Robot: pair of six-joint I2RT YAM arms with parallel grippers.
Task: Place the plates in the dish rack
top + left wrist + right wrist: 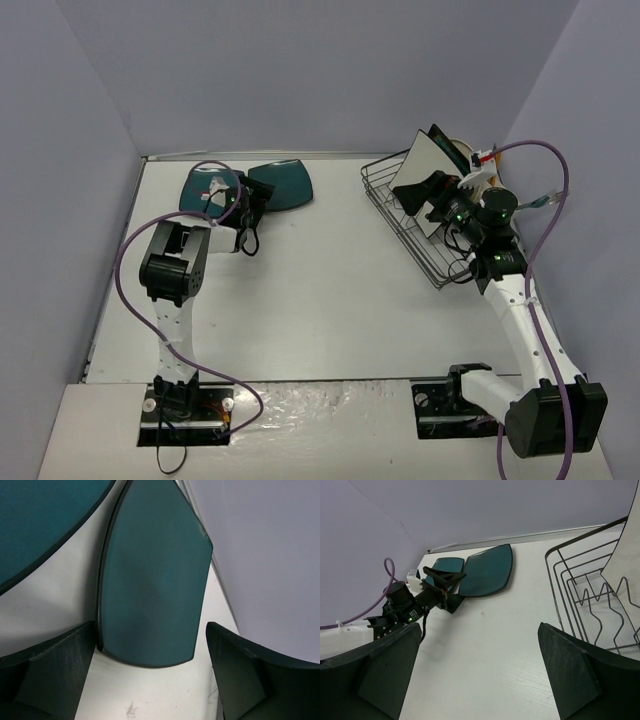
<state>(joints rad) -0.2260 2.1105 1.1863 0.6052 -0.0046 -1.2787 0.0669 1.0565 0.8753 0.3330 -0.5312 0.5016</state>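
Two dark teal plates lie at the back left of the table. One teal plate (pixel 285 183) (pixel 155 575) (pixel 487 570) has its near edge just ahead of, and between, the fingers of my left gripper (pixel 255 200) (pixel 151 630), which is open. The other teal plate (pixel 205 190) (pixel 40 520) (pixel 444 564) lies to its left. The dish rack (pixel 405 220) (pixel 585 595) stands at the back right and holds a white square plate (pixel 420 163) (pixel 626 555) on edge, with a cream-and-yellow plate (pixel 462 152) behind it. My right gripper (pixel 428 195) (pixel 480 630) is open and empty at the rack's left side.
Grey walls close in the table at the back and on both sides. The left arm (pixel 402 607) shows in the right wrist view. Purple cables (pixel 545 190) loop by both arms. Bare table lies between the teal plates and the rack.
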